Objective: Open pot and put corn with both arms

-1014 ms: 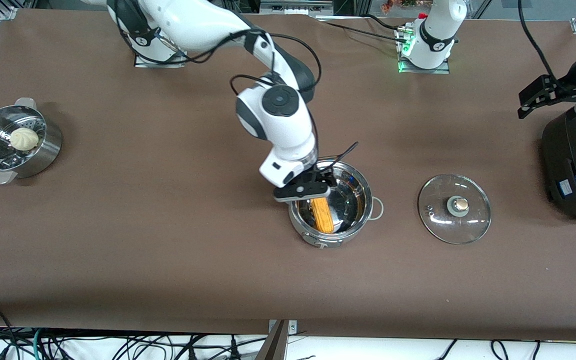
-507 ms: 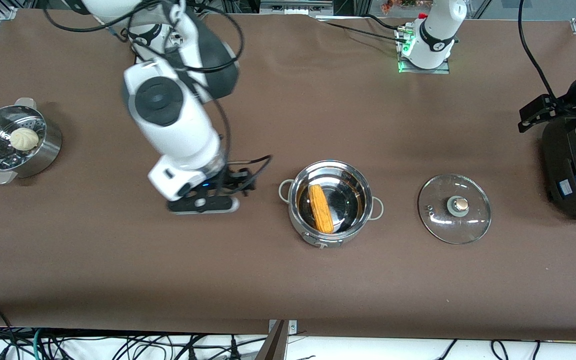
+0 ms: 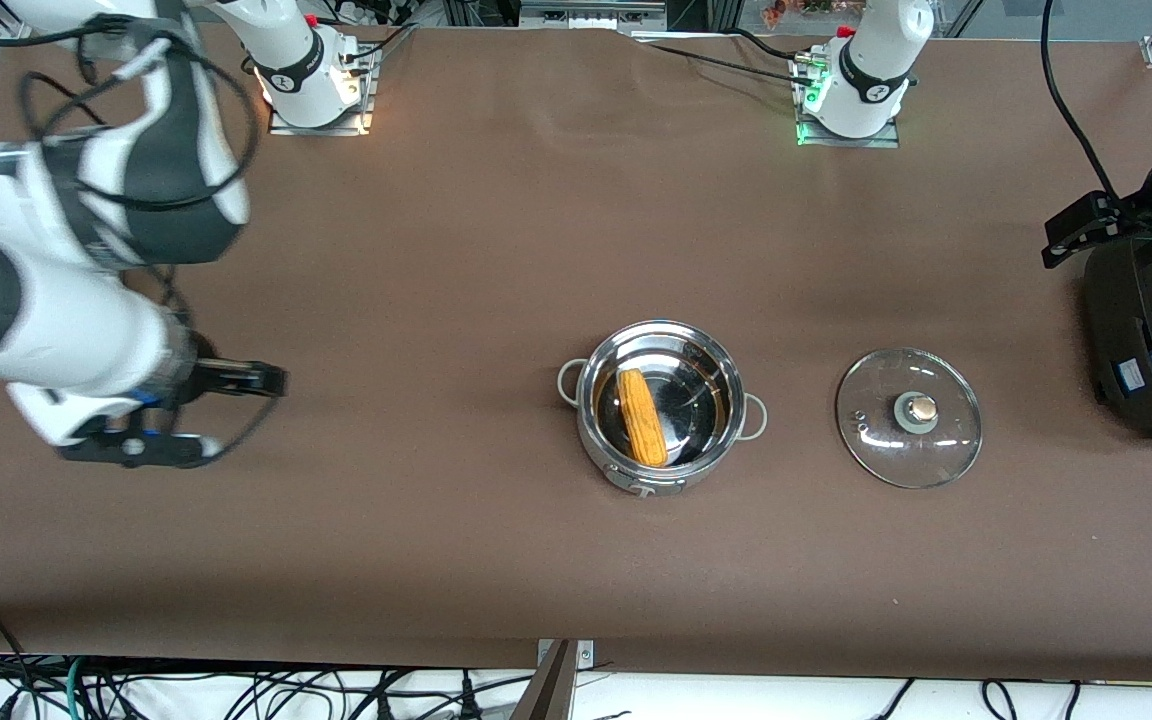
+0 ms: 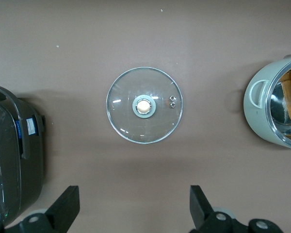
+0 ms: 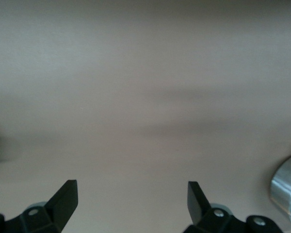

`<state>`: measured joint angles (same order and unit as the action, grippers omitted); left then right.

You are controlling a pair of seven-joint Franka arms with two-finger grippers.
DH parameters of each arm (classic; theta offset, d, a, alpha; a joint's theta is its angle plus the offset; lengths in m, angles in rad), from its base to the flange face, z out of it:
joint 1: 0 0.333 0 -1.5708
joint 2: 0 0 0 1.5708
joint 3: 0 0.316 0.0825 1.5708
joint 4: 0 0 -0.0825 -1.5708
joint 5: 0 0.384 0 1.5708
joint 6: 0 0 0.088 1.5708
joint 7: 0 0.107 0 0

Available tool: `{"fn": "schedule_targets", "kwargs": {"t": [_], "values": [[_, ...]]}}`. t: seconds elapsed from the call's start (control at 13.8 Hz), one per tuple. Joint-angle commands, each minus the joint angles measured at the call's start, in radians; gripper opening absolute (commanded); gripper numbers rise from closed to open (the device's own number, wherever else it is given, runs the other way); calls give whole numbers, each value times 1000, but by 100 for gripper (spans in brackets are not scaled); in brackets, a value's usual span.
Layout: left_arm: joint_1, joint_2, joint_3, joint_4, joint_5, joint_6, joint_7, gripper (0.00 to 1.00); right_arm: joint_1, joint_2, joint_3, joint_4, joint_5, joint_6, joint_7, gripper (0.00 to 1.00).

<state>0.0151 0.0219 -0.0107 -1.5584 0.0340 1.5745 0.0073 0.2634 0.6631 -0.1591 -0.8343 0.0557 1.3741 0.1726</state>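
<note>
Lying in the pot [image 3: 660,405] (lid [image 3: 909,417] beside), corn [image 3: 641,417]; both grippers spread wide, empty.

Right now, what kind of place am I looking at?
Probably a robotics lab, not a kitchen: arm bases bolted to a brown-covered table, cables trailing below, and a pot with corn as props.

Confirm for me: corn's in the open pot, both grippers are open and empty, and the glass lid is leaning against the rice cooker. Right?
Not quite. In the front view the glass lid lies flat on the table, apart from the rice cooker, between it and the pot. The corn is in the pot; left gripper and right gripper are open, empty.
</note>
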Motion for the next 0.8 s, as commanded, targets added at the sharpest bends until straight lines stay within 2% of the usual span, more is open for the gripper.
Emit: {"fn": "schedule_targets", "kwargs": {"t": [0.0, 0.14, 0.29, 0.43, 0.58, 0.72], "values": [[0, 13, -3, 34, 12, -31, -7, 100, -61, -150, 9, -169, 46, -14, -50, 100], [2, 13, -3, 31, 9, -51, -6, 100, -84, -302, 9, -406, 35, 116, -56, 100], [9, 13, 0, 32, -22, -54, -6, 100, -115, -368, 10, -515, 27, 186, -44, 100], [28, 13, -2, 31, -36, -57, -6, 100, -134, -428, 15, -593, -26, 221, -38, 100], [28, 13, -2, 31, -36, -57, -6, 100, -192, -540, 27, -726, -27, 267, -33, 100], [26, 13, -3, 31, -36, -59, -7, 100, -202, -661, 36, -828, -10, 281, -47, 100]]}}
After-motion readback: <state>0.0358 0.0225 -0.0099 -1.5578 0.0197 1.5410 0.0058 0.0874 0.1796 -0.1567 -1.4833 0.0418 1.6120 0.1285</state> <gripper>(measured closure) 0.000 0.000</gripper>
